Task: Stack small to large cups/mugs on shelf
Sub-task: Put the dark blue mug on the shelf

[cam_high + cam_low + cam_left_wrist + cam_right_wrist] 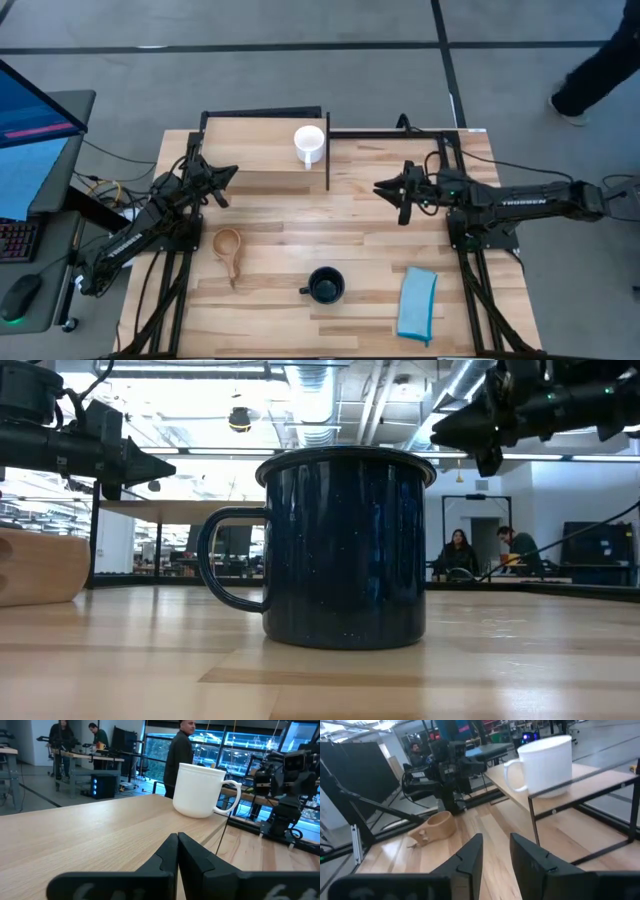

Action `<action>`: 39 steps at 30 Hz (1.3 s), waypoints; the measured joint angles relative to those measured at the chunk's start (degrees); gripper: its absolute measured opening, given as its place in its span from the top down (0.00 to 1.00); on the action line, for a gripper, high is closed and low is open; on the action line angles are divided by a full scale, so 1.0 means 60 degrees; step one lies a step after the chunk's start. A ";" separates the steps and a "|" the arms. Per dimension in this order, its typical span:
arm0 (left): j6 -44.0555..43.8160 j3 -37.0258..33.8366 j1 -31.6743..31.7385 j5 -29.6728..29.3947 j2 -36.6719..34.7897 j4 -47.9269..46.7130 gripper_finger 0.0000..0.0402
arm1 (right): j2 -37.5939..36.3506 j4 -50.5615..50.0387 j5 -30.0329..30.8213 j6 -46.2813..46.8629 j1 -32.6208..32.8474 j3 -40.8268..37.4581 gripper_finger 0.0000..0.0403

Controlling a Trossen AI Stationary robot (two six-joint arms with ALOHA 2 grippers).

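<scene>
Both jaws hold nothing. On the left gripper point(228, 176) they are pressed together, and it waits by the front edge of the shelf point(250, 150). On the right gripper point(383, 187) they stand apart, with a gap between them. It hangs over the table point(280, 230), just past the shelf's black frame.

One white mug point(309, 143) sits on the shelf, near its right end. The wooden cup point(229, 246) lies on the table in front of the left arm. The dark mug point(325, 285) stands closer to the front, near the blue cloth point(417, 303).

What could go wrong? The white mug is close to the shelf's edge, I think (the top view is small), so a bump from an arm could knock it off. The wooden cup's long handle could also snag.

Only one word can be read: "TROSSEN" on both arms.
</scene>
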 joint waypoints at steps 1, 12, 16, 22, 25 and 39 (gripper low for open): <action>0.0000 0.0003 0.0000 -0.0007 0.0000 -0.0003 1.00 | 0.0000 -0.0003 0.0000 0.0004 -0.0001 -0.0052 0.71; 0.0003 0.0002 0.0000 -0.0029 0.0000 -0.0003 1.00 | -0.0259 0.1035 0.0031 0.0619 -0.0047 -0.1108 0.71; 0.0003 0.0000 0.0000 -0.0033 0.0000 -0.0003 1.00 | -0.0846 0.1008 0.0196 0.0898 -0.0044 -0.1520 0.71; 0.0003 0.0002 0.0000 -0.0033 0.0000 -0.0003 1.00 | -0.1888 0.1002 0.0219 0.0851 -0.0044 -0.1744 0.71; 0.0002 0.0000 0.0000 -0.0036 0.0000 -0.0003 1.00 | -0.2372 0.0956 0.0219 0.0836 -0.0044 -0.1938 0.71; 0.0003 0.0003 0.0000 -0.0040 -0.0001 -0.0003 1.00 | -0.3497 0.0864 0.0288 0.0839 -0.0044 -0.2334 0.71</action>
